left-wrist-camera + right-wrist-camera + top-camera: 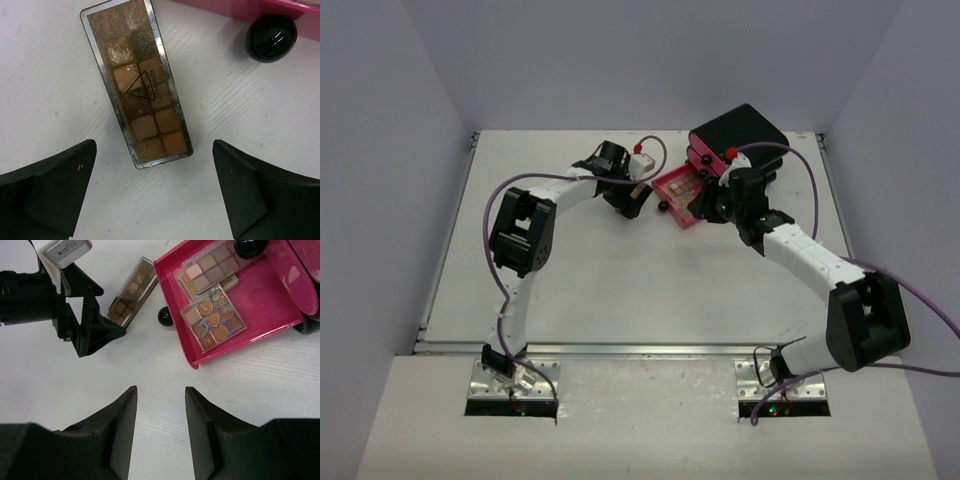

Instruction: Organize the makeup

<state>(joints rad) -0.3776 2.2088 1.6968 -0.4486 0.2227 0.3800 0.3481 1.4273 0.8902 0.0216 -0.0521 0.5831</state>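
Note:
A long brown eyeshadow palette [137, 82] lies flat on the white table, beside the pulled-out pink drawer [260, 335]; it also shows in the right wrist view [131, 292]. My left gripper [154, 174] is open wide and empty, just above the palette's near end, one jaw on each side. In the drawer lie a tan palette [212, 262] and an orange palette with round pans [214, 319]. My right gripper [160, 392] is open and empty over bare table in front of the drawer.
The big black box [740, 135] stands at the back right, its pink drawer [678, 190] sticking out towards the left gripper [632, 198]. A glossy black ball [270, 31] sits against the drawer's wall. The right gripper [720, 205] hovers by the drawer.

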